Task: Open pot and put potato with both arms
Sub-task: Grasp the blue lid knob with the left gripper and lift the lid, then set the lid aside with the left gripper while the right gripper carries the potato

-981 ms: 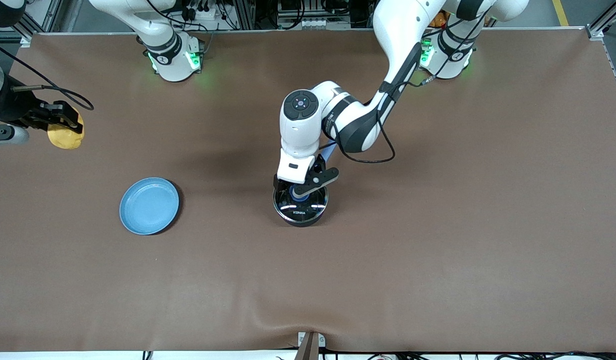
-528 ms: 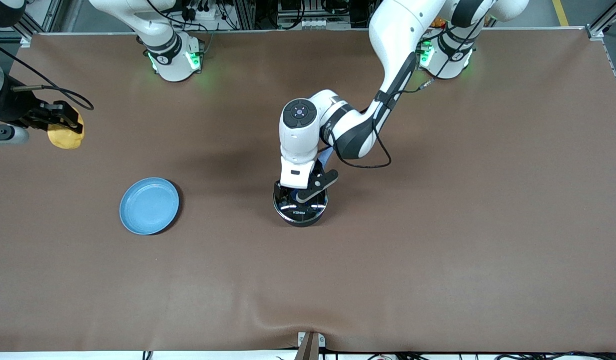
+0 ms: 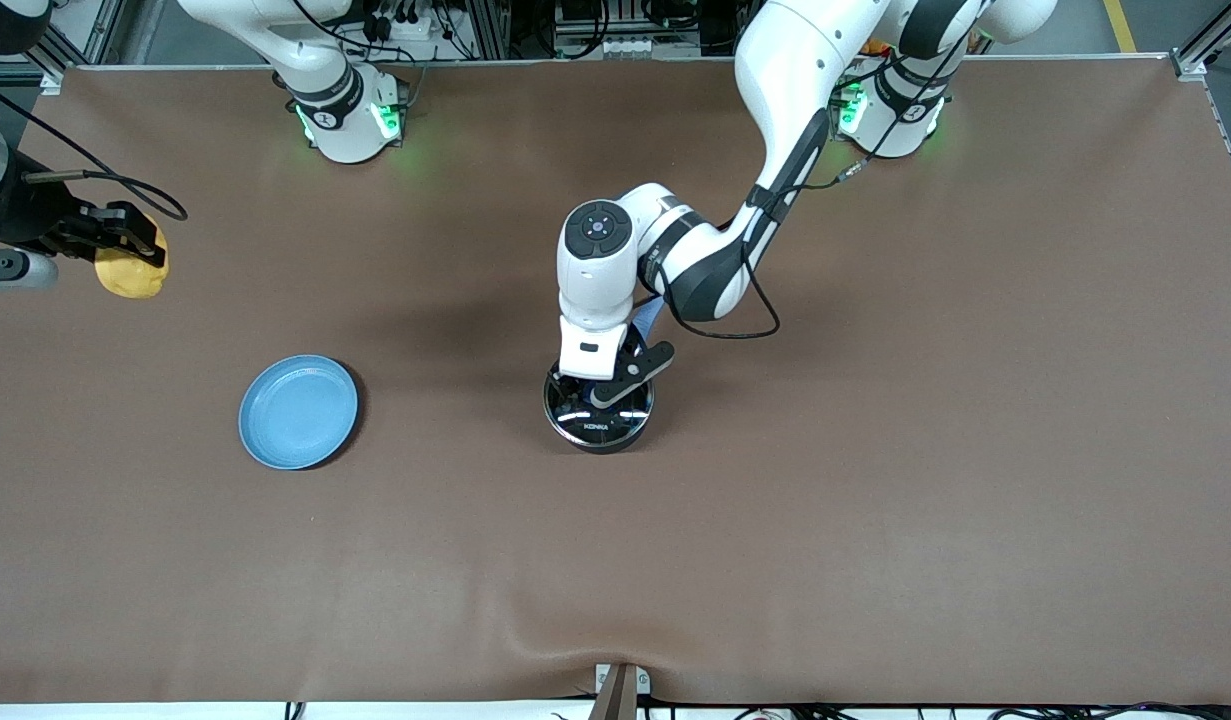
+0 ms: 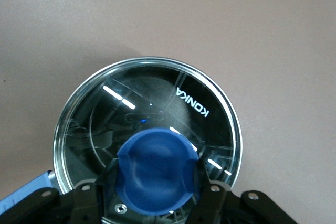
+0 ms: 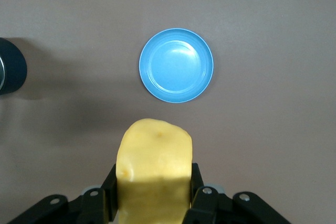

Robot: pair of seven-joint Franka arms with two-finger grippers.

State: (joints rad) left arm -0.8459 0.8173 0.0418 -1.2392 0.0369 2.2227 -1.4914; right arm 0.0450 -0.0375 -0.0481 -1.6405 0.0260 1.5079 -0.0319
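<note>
Brown mat-covered table (image 3: pixel 875 520), alu frame rails (image 3: pixel 1210 45) along edge.

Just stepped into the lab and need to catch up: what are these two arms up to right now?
The left gripper is shut on the blue knob of the glass lid, which sits on the pot in the middle of the table. The right gripper holds the potato up in the air at the right arm's end of the table. A blue plate lies empty, nearer the right arm's end than the pot.
</note>
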